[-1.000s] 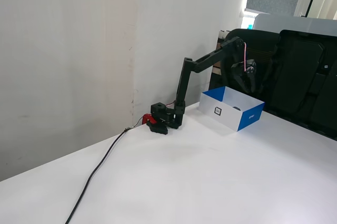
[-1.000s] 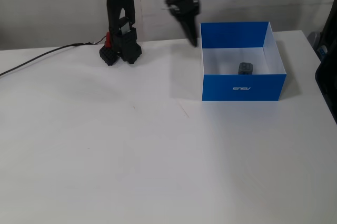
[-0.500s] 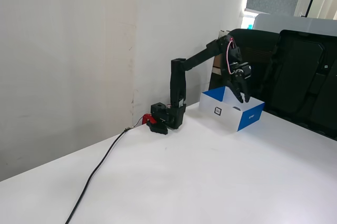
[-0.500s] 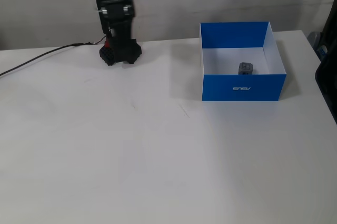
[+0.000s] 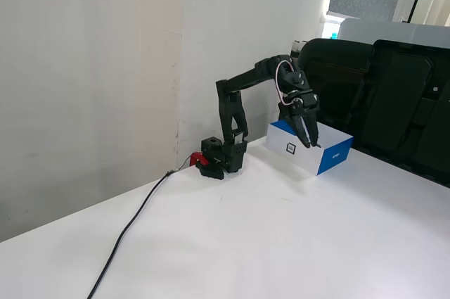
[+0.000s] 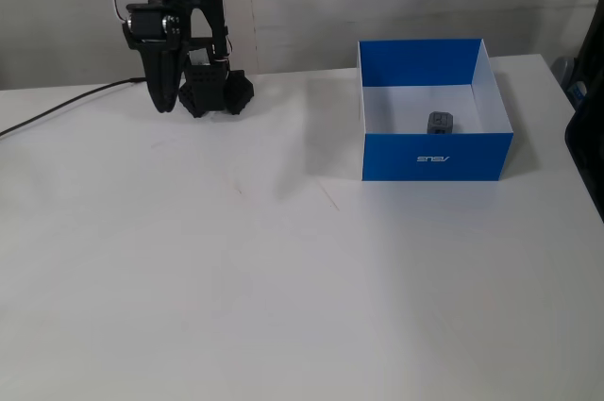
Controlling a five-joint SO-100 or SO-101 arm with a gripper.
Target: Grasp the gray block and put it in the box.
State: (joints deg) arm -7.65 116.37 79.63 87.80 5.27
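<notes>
The block (image 6: pixel 440 123) lies on the white floor of the box (image 6: pixel 436 155), a little right of centre and nearer the front wall than the back in a fixed view; the other fixed view cannot see into the box, so it is hidden there. It looks like a small hard plastic cube, so probably light and stiff, with smooth faces that might slip a little; the rounded corners argue for pinching two opposite flat faces across the middle, not edge to edge. Being a cube it has no real long axis. It sits flat on one face, and its sides appear roughly square to the box walls, though it is too small to be sure. Judging by how things lie, the placing is already done and no further grip seems called for. The box rests on the table (image 6: pixel 283 288) with its printed blue front toward the camera. The claw (image 6: pixel 163 97) hangs point-down well to the left of the box in that view, close to the arm's base, with nothing in it; its jaws look drawn together, and in the other fixed view the claw (image 5: pixel 307 141) shows the same narrow, closed tip.
</notes>
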